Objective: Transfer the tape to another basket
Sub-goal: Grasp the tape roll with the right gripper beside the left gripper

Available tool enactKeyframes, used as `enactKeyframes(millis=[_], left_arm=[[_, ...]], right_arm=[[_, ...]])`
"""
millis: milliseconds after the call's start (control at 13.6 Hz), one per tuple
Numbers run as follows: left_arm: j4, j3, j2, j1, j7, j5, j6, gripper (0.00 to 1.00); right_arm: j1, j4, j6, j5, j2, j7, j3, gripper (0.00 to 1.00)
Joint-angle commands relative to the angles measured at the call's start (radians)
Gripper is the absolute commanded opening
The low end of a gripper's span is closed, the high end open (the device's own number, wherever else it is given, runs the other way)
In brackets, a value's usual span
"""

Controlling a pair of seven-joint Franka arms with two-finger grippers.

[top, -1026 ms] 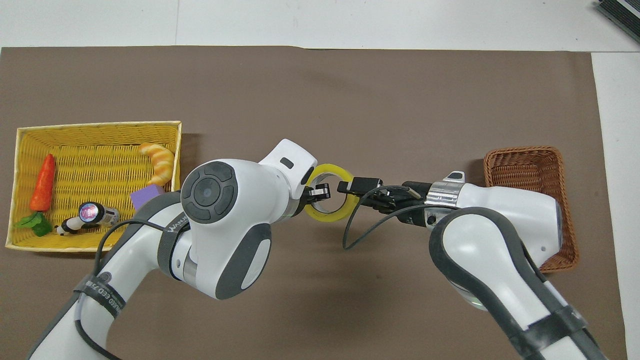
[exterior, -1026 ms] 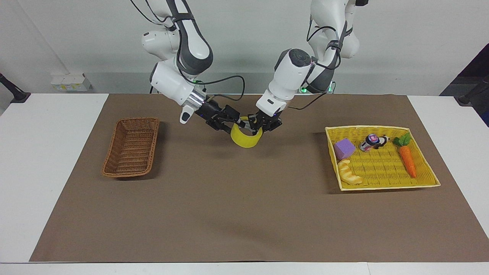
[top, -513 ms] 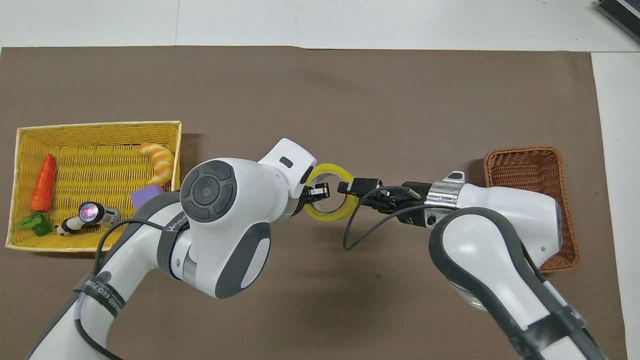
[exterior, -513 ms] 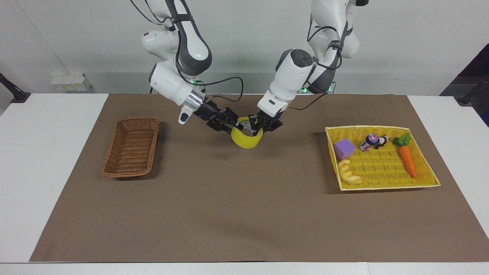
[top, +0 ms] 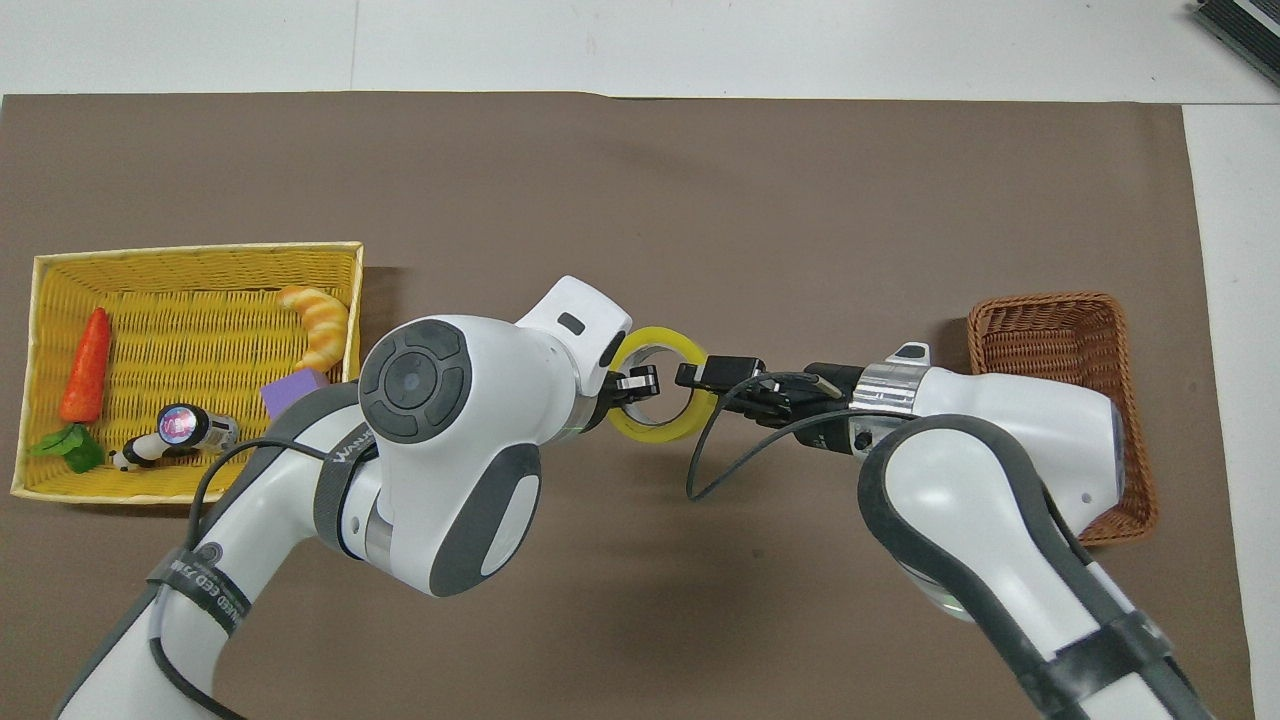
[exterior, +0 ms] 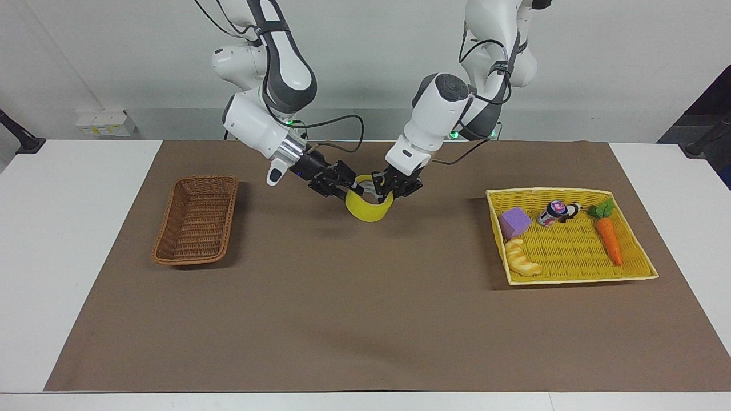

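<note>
The yellow tape roll (exterior: 368, 210) hangs in the air over the middle of the brown mat, its opening facing up; it also shows in the overhead view (top: 655, 432). My left gripper (exterior: 381, 191) is shut on the roll's rim at the side toward the left arm's end, with one finger (top: 636, 382) inside the ring. My right gripper (exterior: 347, 188) is at the roll's rim on the side toward the right arm's end (top: 700, 375). The dark brown wicker basket (exterior: 188, 260) stands empty at the right arm's end of the table (top: 1050, 300).
A bright yellow tray basket (exterior: 571, 279) at the left arm's end holds a purple block (exterior: 515, 221), a croissant (exterior: 522, 260), a carrot (exterior: 609, 237) and a small can (exterior: 553, 213). The brown mat (exterior: 365, 319) covers the table.
Almost nothing has moved. Both grippers stay at the tape roll.
</note>
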Motion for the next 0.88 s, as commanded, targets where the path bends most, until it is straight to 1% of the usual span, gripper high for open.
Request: enactKeyframes(millis=[0, 73, 147, 513, 660, 806], left_arm=[[0.017, 0.006, 0.005, -0.021, -0.004, -0.038, 0.010, 0.45], [0.017, 0.006, 0.005, -0.021, -0.001, -0.038, 0.011, 0.80], [0.017, 0.006, 0.005, -0.021, 0.004, -0.038, 0.014, 1.00], [0.031, 0.008, 0.002, -0.013, 0.010, -0.037, 0.004, 1.00], [0.043, 0.013, -0.003, -0.004, 0.015, -0.031, -0.003, 1.00], [0.045, 0.017, -0.022, 0.028, 0.022, -0.026, -0.007, 1.00]], right_arm=[[0.006, 0.012, 0.011, 0.012, 0.002, 0.020, 0.009, 0.00], [0.006, 0.016, 0.011, 0.012, 0.003, 0.021, 0.009, 0.00], [0.006, 0.027, 0.011, 0.012, 0.012, 0.023, 0.009, 0.00], [0.006, 0.032, 0.009, 0.008, 0.014, 0.034, 0.008, 0.00], [0.004, 0.032, 0.003, -0.037, 0.017, 0.052, 0.008, 0.00], [-0.004, 0.032, -0.001, -0.090, 0.020, 0.080, 0.008, 0.00]])
